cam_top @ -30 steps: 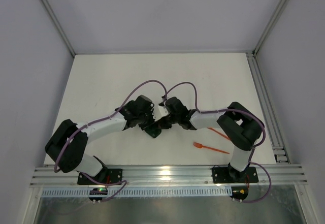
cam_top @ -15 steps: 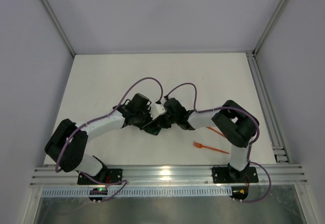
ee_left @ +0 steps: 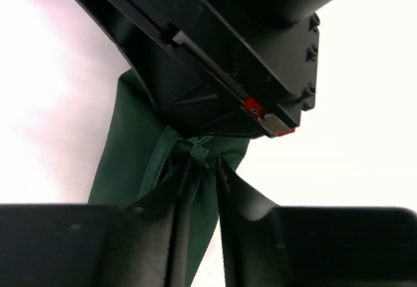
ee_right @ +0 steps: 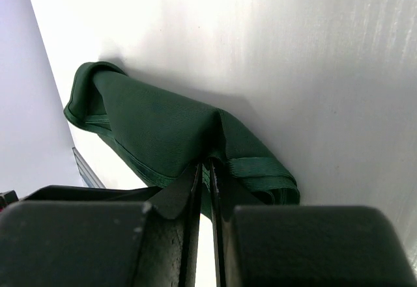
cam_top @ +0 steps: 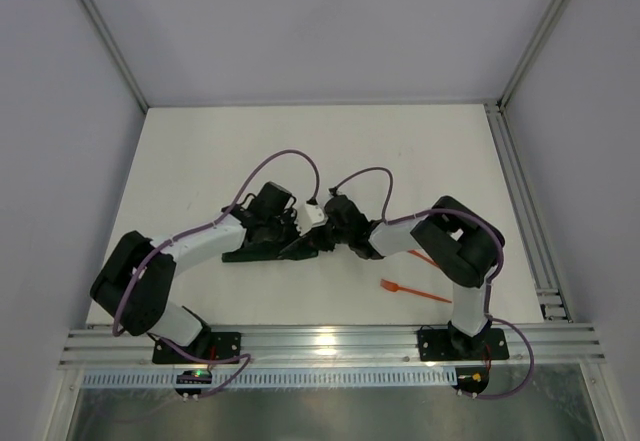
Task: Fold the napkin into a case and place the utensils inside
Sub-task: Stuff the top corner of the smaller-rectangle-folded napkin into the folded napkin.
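Observation:
The dark green napkin (cam_top: 250,254) lies as a long, narrow folded band on the white table, running left from where my two grippers meet. My right gripper (ee_right: 210,170) is shut on a raised fold near the napkin's (ee_right: 156,124) right end. My left gripper (ee_left: 203,166) faces it. Its jaws stand a little apart, with loose napkin (ee_left: 124,163) cloth between them. In the top view, the left gripper (cam_top: 288,242) and right gripper (cam_top: 312,244) almost touch. An orange fork (cam_top: 415,291) lies to the right. A second orange utensil (cam_top: 428,259) shows partly under the right arm.
The right gripper's black body (ee_left: 247,72) fills the top of the left wrist view, very close. Purple cables (cam_top: 290,161) loop above both wrists. An aluminium rail (cam_top: 320,341) runs along the near edge, and another rail (cam_top: 520,201) runs down the right side.
The left jaws have parted slightly from a tight pinch. The right wrist has shifted a little toward the back, and the napkin now lies stretched out to the left on the table.

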### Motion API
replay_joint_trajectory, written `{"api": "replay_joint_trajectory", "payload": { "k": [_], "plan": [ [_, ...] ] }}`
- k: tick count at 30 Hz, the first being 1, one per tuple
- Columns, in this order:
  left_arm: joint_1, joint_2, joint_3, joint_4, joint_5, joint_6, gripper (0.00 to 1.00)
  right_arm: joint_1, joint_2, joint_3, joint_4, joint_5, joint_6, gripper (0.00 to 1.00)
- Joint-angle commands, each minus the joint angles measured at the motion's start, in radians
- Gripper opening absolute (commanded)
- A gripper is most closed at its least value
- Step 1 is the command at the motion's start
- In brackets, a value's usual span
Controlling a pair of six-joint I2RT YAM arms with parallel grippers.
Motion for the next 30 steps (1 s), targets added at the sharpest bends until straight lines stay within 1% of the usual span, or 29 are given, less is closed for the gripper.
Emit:
{"api": "replay_joint_trajectory", "payload": {
  "k": [1,5,6,8,10,11,15,20,23,25,30],
  "plan": [
    [-0.004,-0.003,0.049,-0.031,0.069,0.028,0.24,0.000,0.031,-0.028,0.030,0.050,0.035,0.12],
    [-0.004,-0.021,0.101,-0.136,0.095,0.070,0.39,0.000,0.040,-0.051,0.058,0.044,0.053,0.12],
    [-0.004,-0.029,0.114,-0.180,0.101,0.073,0.41,0.000,0.045,-0.053,0.065,0.041,0.055,0.12],
    [-0.004,-0.040,0.156,-0.223,0.115,0.081,0.45,0.000,0.048,-0.059,0.073,0.036,0.061,0.12],
    [-0.004,-0.060,0.179,-0.260,0.112,0.073,0.48,0.000,0.052,-0.061,0.078,0.035,0.063,0.12],
    [-0.004,-0.067,0.191,-0.260,0.100,0.055,0.50,0.000,0.052,-0.062,0.079,0.035,0.060,0.12],
    [-0.002,-0.055,0.185,-0.182,-0.053,0.003,0.56,0.000,0.045,-0.067,0.078,0.036,0.055,0.12],
    [-0.005,0.050,0.170,-0.108,-0.095,-0.010,0.61,0.002,0.034,-0.059,0.056,0.039,0.034,0.12],
    [-0.005,0.077,0.161,-0.062,-0.122,-0.008,0.64,0.002,0.031,-0.061,0.058,0.038,0.034,0.12],
    [-0.005,0.094,0.156,-0.051,-0.136,-0.001,0.65,0.002,0.031,-0.061,0.062,0.035,0.034,0.12],
    [-0.015,0.118,0.136,-0.070,-0.123,0.012,0.59,0.000,0.029,-0.062,0.068,0.032,0.037,0.12]
  ]
}}
